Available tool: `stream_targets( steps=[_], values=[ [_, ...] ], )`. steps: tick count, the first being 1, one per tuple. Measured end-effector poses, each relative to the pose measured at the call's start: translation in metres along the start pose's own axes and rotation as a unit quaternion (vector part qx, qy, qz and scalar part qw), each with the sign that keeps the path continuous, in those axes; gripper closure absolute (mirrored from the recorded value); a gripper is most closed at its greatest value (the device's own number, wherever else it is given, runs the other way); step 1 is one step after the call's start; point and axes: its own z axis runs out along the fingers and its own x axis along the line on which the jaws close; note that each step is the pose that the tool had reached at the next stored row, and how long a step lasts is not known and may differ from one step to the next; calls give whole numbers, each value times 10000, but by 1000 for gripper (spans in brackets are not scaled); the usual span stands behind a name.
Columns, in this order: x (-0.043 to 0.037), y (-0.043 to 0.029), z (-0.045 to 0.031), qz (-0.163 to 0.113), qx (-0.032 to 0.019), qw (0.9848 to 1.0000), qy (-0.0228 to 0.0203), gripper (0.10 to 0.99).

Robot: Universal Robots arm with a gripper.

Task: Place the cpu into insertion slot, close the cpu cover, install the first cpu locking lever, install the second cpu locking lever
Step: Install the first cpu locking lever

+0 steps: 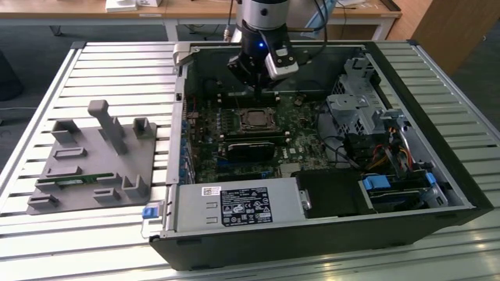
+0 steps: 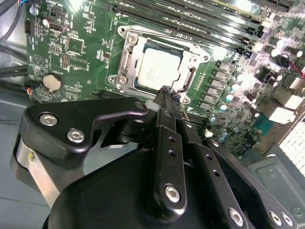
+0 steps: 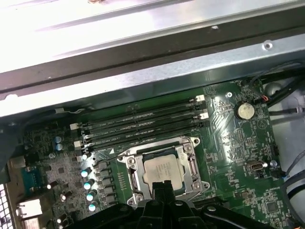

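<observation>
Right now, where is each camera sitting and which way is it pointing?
Exterior view: off the arm, high up, looking down into the open case; shows the arm and gripper.
First wrist view: rides on the wrist, looks past the gripper at the cpu.
Second wrist view: also on the wrist, looks along the gripper at the cpu from another angle.
Shared: all three show the cpu and gripper.
</observation>
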Motion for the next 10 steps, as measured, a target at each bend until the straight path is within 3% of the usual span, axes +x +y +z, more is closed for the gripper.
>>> stream_targets(
  steps=[5, 10],
  values=[
    [0, 0, 1, -432, -1, 9991, 12, 980],
    [1, 0, 3, -877, -4, 9961, 25, 980]
  ],
)
